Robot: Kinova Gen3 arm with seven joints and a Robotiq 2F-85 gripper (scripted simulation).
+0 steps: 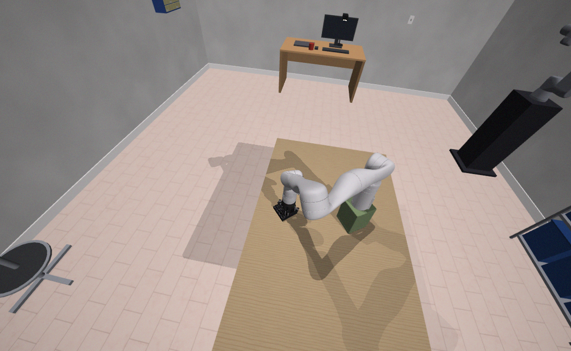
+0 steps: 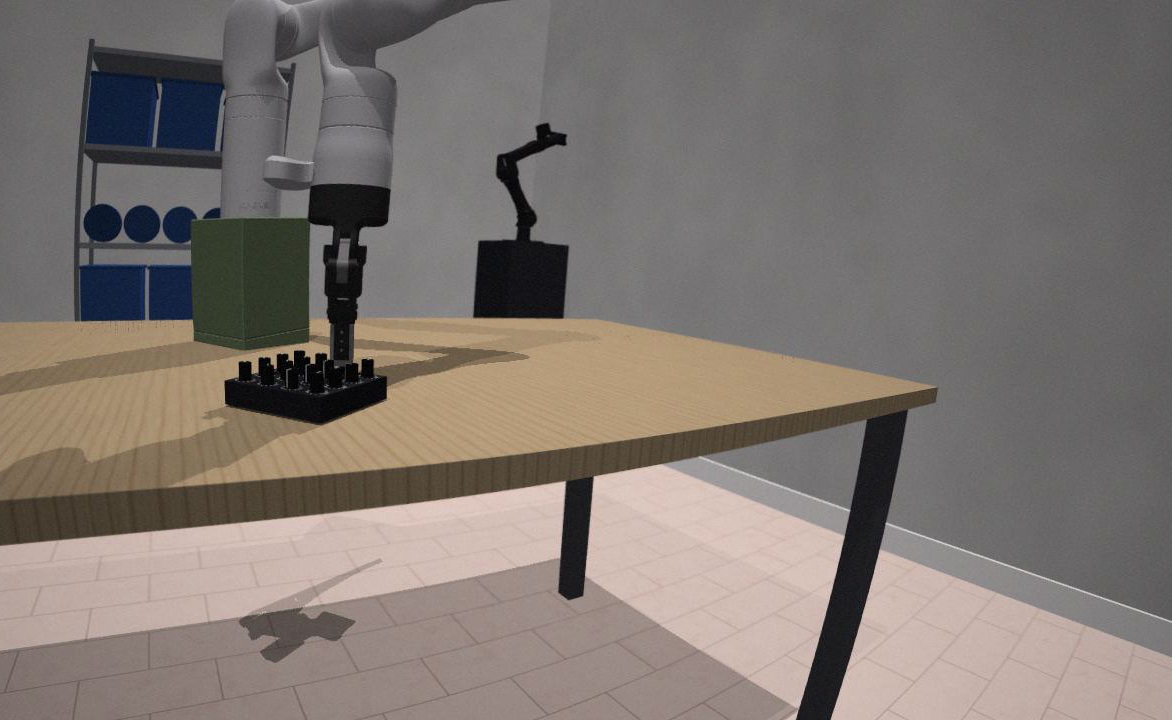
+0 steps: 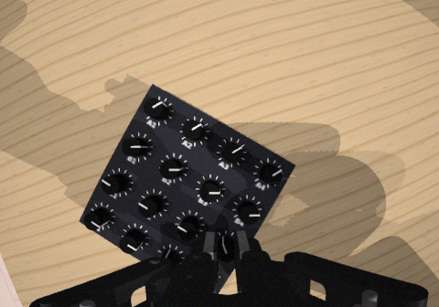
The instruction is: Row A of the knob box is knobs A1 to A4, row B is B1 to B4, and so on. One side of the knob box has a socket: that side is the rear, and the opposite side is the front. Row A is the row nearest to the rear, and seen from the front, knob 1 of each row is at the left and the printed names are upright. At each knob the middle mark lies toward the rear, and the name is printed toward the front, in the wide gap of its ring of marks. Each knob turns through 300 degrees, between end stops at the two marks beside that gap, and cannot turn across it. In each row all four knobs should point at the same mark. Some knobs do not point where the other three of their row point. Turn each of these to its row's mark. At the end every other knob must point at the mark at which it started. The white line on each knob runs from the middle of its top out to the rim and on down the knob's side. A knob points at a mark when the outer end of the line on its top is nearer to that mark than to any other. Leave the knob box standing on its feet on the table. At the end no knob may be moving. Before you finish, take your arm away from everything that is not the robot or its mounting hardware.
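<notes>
The black knob box [image 1: 282, 218] [image 2: 272, 402] [image 3: 180, 109] stands flat on the table. My gripper [image 2: 341, 361] [image 3: 226, 246] points down with its fingertips at both sides of knob C4 [image 3: 225, 252], shut on it. C4's white line runs nearly up and down in the wrist view. The lines of knobs C1 [image 3: 114, 185], C2 [image 3: 152, 206] and C3 [image 3: 188, 227] point to the upper left. Row A's lines point to the upper right, row B's to the right. Knobs D1 and D2 look alike; D3 is partly hidden, D4 hidden by my gripper.
The wooden table [image 1: 278, 305] [image 2: 662, 385] [image 3: 297, 47] carries the box near its left edge in the top view. The green arm base [image 1: 355, 218] [image 2: 250, 282] stands on the same table. Other knobs stand close around my fingers.
</notes>
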